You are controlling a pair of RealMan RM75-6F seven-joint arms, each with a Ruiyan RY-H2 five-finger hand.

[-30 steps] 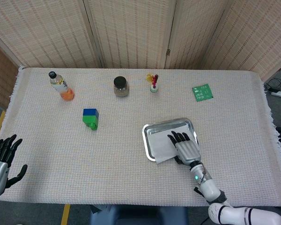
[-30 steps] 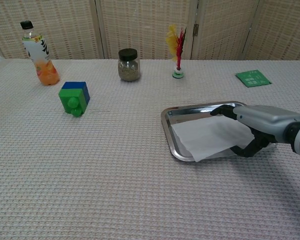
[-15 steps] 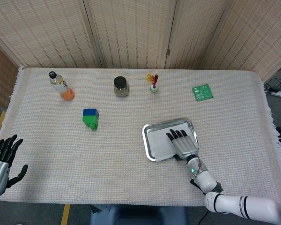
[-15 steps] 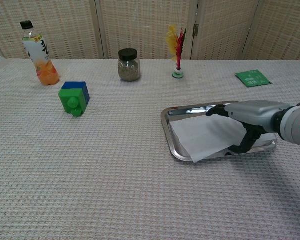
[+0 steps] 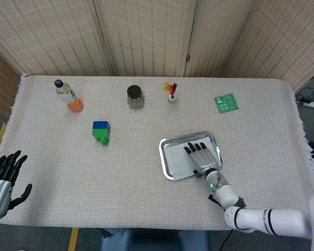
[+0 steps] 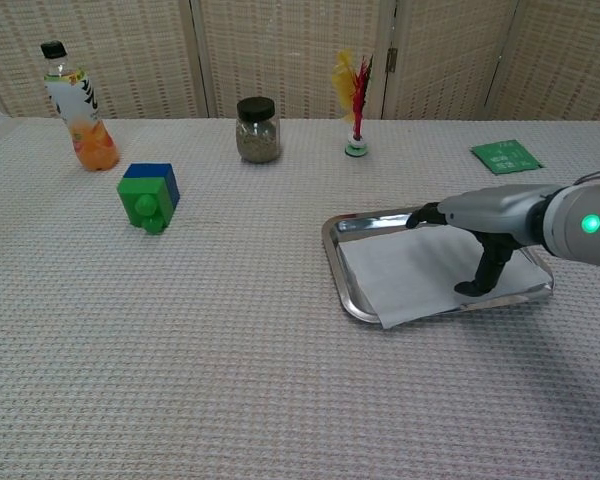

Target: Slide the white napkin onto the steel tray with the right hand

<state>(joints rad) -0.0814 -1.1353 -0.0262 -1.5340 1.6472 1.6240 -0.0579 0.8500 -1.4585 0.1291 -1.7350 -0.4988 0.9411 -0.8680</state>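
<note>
Since a second ago the right hand [image 6: 480, 225] has pushed further over the steel tray [image 6: 332, 240], and the white napkin [image 6: 410, 275] has gone with it, but its near corner still overhangs.

Nearest of all, the left hand [image 5: 2, 175] hangs off the near left edge of the table, fingers spread and holding nothing. On the near right, the napkin lies mostly inside the tray, with one corner draped over the near rim onto the tablecloth [image 6: 180, 350]. The right hand is flat above it, fingers stretched out and gripping nothing; the thumb points down onto the napkin, though whether the palm presses cannot be told.

Judging from this, the risk is that corner: lifting off now would leave the sheet half out, and pushing harder could shove the light tray along the cloth or bunch the napkin against the far rim.

Further left sits a blue and green block [image 6: 148, 197]. Along the far side stand an orange drink bottle [image 6: 75, 105], a dark-lidded jar [image 6: 257, 130], a feathered shuttlecock [image 6: 355, 105] and a green packet [image 6: 506, 156], all well apart from the tray.
</note>
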